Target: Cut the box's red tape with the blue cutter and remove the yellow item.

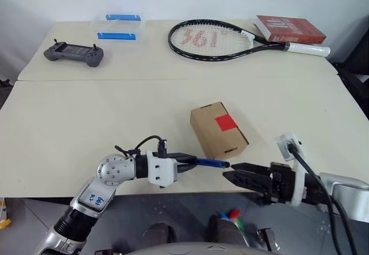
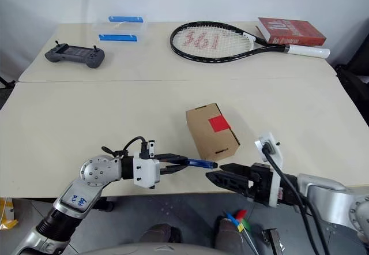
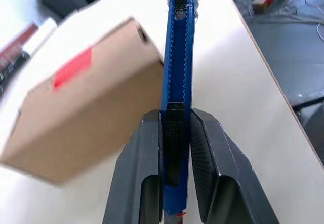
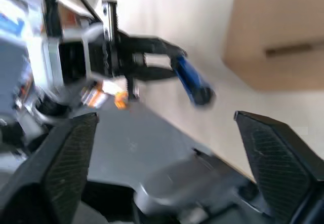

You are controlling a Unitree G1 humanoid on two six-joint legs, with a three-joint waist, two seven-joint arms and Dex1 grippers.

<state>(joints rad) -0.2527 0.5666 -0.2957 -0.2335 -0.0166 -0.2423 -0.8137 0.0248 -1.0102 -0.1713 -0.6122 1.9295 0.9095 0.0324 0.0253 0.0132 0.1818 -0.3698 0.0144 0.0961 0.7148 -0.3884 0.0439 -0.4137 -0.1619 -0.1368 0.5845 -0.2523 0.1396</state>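
At the near table edge, my left gripper squeezed the blue cutter beside the box, my right gripper gaped wide, and I feared bumping them.

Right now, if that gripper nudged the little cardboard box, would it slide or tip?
The box probably slides: it lies flat on the smooth table. It looks light, so a push high up might tip it. Its red tape is uncut, so the flaps should stay shut.
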